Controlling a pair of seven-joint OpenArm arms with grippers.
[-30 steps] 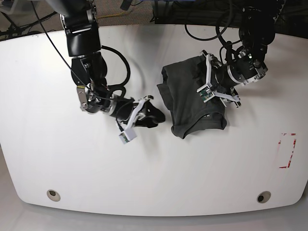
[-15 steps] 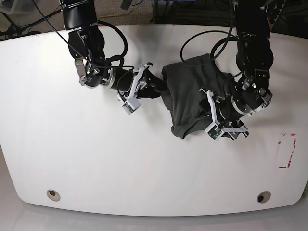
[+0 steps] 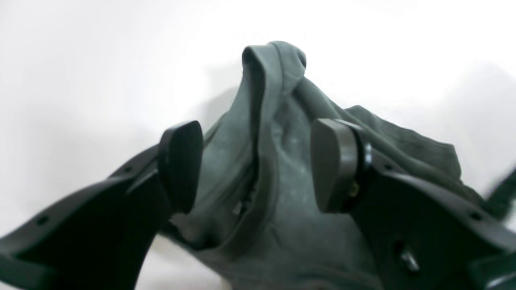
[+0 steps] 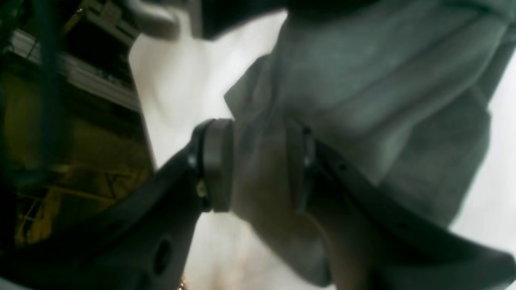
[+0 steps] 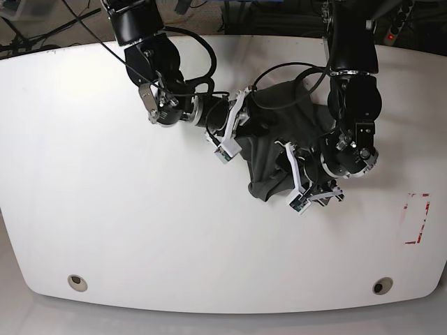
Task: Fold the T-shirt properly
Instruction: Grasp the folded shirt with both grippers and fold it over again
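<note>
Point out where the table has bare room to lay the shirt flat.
Bare: the table's wide stretch left of and in front of the T-shirt, down to the two round holes near the front edge. A narrower strip lies before the red marking. Crowded: the back middle, where the right gripper and left gripper meet the shirt.

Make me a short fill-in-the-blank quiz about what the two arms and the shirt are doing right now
1. The right gripper is shut on a fold of the ____.
2. The left gripper straddles cloth with its jaws ____.
3. The T-shirt lies bunched on a ____ table.
4. Its fabric is plain dark ____.

Missing words: T-shirt; open; white; grey
</note>
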